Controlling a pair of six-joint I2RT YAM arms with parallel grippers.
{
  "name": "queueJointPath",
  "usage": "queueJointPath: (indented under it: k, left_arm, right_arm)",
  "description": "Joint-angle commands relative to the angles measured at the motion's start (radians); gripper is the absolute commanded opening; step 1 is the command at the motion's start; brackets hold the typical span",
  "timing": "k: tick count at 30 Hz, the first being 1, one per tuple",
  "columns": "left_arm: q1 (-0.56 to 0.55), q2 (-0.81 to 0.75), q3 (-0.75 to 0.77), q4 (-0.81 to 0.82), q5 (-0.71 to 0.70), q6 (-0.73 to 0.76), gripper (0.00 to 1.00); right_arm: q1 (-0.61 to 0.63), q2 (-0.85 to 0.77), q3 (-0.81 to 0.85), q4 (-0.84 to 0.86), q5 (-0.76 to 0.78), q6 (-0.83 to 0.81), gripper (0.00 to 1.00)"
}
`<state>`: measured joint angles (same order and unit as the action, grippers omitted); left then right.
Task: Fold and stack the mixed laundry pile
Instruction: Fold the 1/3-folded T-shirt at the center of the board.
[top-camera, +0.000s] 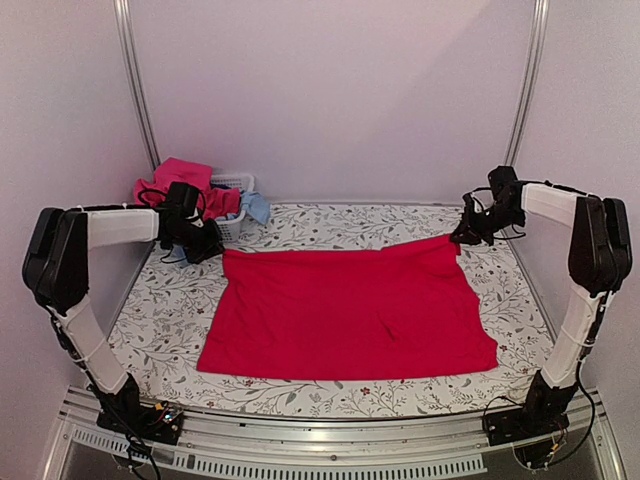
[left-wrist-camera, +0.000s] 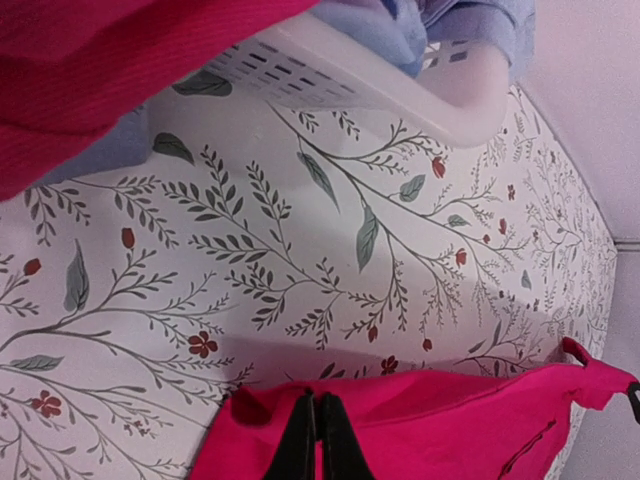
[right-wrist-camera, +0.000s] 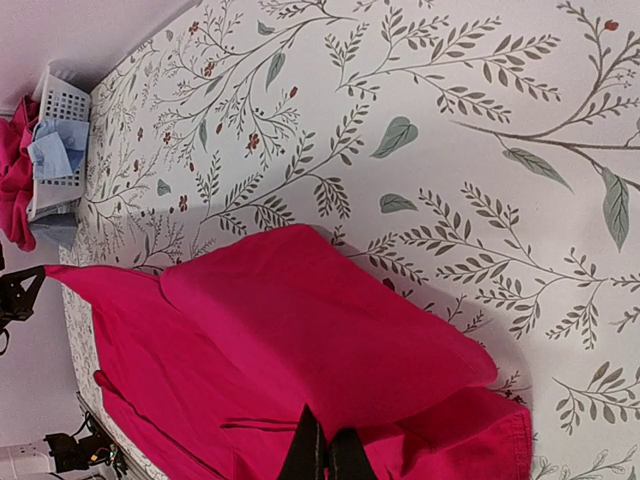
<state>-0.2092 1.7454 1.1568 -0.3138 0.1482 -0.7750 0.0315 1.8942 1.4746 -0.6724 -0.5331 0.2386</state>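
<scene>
A floral-print table (top-camera: 330, 225) fills the view from above, and a large red cloth (top-camera: 345, 310) lies spread flat over most of it. The cloth's long axis runs left to right, from one gripper across to the other. Its far edge spans the gap between the two sets of fingers. The body of the cloth lies on the near side of both, toward the arm bases.

Behind and outside the left fingers stands a white slatted basket (top-camera: 233, 183). It holds the rest of the laundry: a pink garment (top-camera: 185, 175) draped over its side and a light blue cloth (top-camera: 257, 207).

The left gripper (top-camera: 215, 250) sits at the cloth's far left corner and the right gripper (top-camera: 462, 238) at its far right corner, so each arm is nearest its own corner. In the left wrist view the fingers (left-wrist-camera: 298, 442) are clenched together with red cloth bunched around their tips, apparently pinching that corner. In the right wrist view the fingers (right-wrist-camera: 305, 452) are likewise pressed shut on red fabric. Just ahead of them a flap of the cloth lies doubled over itself. Judging by this, the coming move is likely a fold of the far edge toward the near edge.
</scene>
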Motion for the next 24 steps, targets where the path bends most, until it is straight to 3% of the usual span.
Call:
queueJointPath:
  k: [1,15,24]
  left_arm:
    - [0.013,0.002,-0.001,0.059,0.035,0.034,0.0]
    - [0.003,-0.137,-0.27,0.039,0.074,0.035,0.0]
    - [-0.027,-0.191,-0.354,0.01,0.089,0.021,0.0]
  right_arm:
    - [-0.007,-0.006,-0.005,0.007,0.004,-0.023,0.0]
    - [-0.005,-0.165,-0.316,0.042,-0.022,-0.042,0.0]
    - [-0.006,-0.239,-0.41,0.0,-0.008,-0.044,0.0]
